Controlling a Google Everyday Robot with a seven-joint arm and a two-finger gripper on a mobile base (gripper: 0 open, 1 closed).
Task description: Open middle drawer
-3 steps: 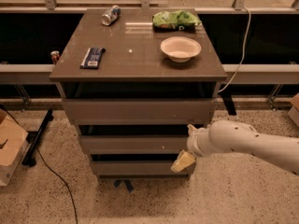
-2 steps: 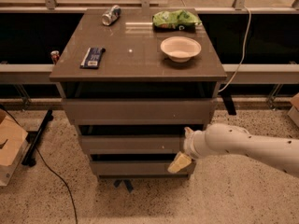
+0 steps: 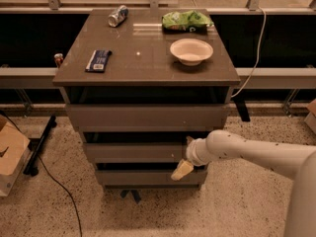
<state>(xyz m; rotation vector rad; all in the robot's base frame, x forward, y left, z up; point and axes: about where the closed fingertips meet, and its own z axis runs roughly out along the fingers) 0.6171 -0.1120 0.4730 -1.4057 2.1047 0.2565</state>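
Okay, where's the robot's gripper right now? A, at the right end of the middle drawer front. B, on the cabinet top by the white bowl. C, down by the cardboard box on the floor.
A: the gripper is at the right end of the middle drawer front.

Cream gripper (image 3: 184, 160) at taupe-grey middle drawer (image 3: 132, 152)

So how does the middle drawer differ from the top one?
The top drawer has a taller front than the middle drawer. The end effector sits at the middle drawer's right end; the top drawer has nothing against it. Both fronts are grey, flat and handleless.
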